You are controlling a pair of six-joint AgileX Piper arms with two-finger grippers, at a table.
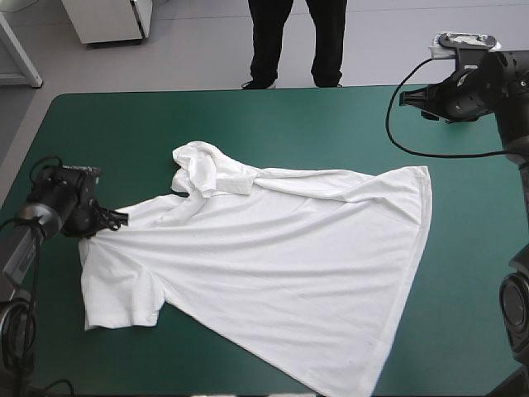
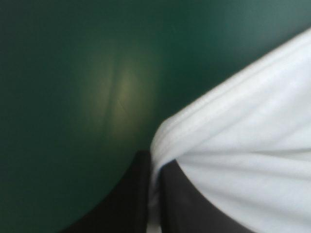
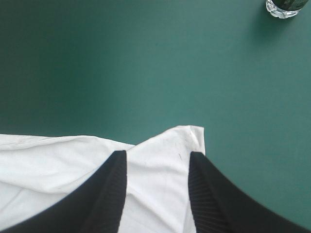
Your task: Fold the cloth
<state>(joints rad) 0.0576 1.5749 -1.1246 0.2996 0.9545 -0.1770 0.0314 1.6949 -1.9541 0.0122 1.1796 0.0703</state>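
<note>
— Where's the T-shirt (image 1: 273, 265)?
— Spread mid-surface (image 1: 248, 116), one sleeve (image 1: 207, 169) crumpled at 11 o'clock; the left pincer (image 2: 154, 162) clamps its 9 o'clock edge.
— The right pincer (image 3: 156, 154)?
— Partly open, near 2 o'clock. It should take the hem corner (image 3: 192, 133), then both lift evenly.

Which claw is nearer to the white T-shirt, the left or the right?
Left. The left claw is shut on the T-shirt at its edge near the table's left side; the right claw is open, hanging clear above a hem corner.
</note>
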